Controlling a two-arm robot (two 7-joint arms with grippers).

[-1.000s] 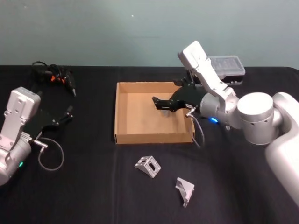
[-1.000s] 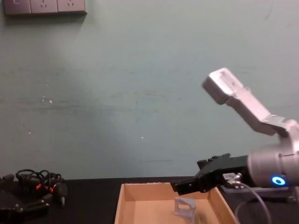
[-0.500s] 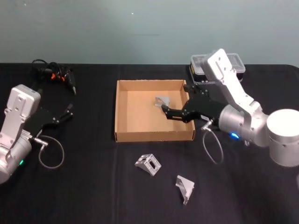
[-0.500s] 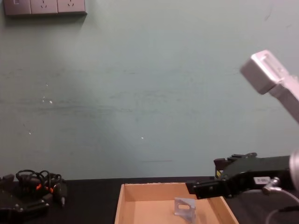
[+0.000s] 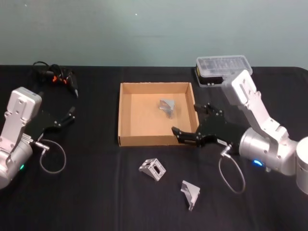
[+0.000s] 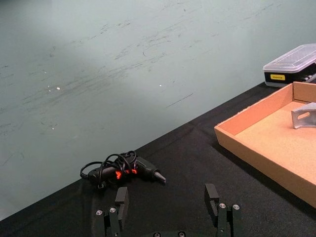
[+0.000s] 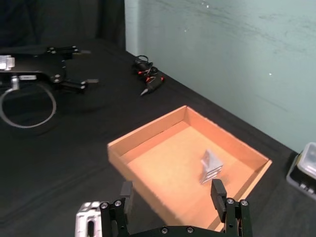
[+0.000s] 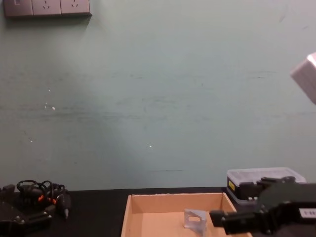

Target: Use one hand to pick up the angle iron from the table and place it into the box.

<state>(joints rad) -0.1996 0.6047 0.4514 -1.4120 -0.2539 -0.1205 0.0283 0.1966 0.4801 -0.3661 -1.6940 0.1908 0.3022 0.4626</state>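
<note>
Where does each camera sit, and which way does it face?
Head view: on the head, looking forward and down at the table; right gripper by the box, left gripper parked left.
Chest view: lower, looking across the table to the wall; right gripper at lower right.
Left wrist view: on the left wrist, facing the cables; its open jaws show.
Right wrist view: on the right wrist, facing the box; its open jaws show.
All share the box with one bracket inside.
</note>
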